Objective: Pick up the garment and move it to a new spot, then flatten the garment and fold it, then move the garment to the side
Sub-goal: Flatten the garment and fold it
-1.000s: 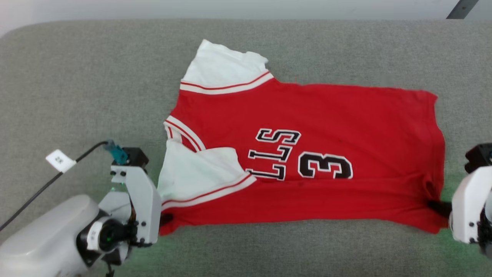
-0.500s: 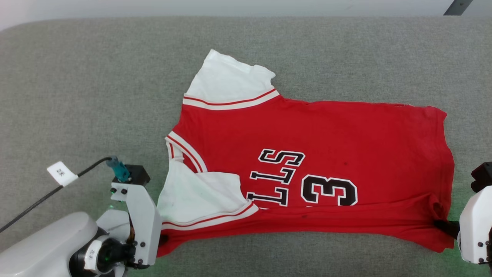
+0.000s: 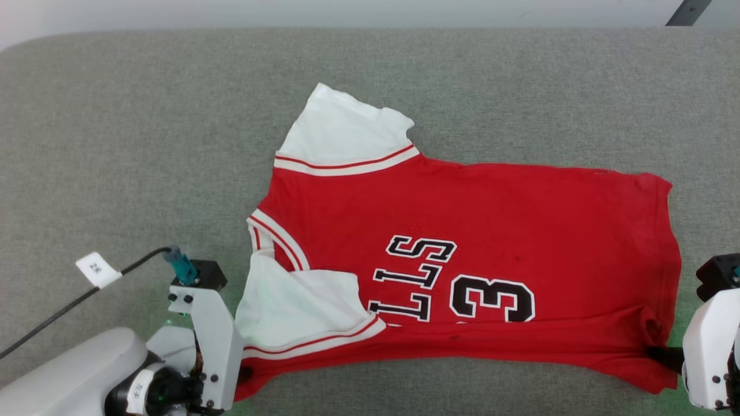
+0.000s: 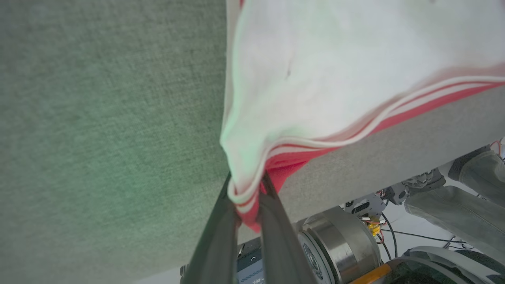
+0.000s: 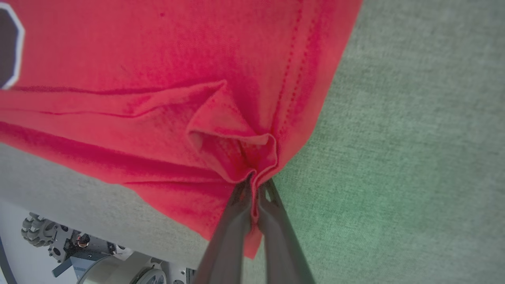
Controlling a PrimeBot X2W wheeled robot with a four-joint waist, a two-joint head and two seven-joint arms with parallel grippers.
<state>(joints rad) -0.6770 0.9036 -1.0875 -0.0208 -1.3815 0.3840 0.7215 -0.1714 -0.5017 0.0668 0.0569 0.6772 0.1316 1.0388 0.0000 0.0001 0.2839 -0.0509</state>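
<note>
Red garment (image 3: 462, 231), between left gripper (image 4: 246, 195) and right gripper (image 5: 254, 187), nearer than before.

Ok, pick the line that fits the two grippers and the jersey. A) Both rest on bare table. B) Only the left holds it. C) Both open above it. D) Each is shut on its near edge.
D: the left gripper pinches the garment at a striped corner, the right gripper at its bunched red hem.

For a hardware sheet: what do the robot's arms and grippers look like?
The left arm and right arm have pale grey shells. The left gripper and right gripper each end in two long dark fingers. A black cable with a white tag runs to a teal connector on the left wrist.
</note>
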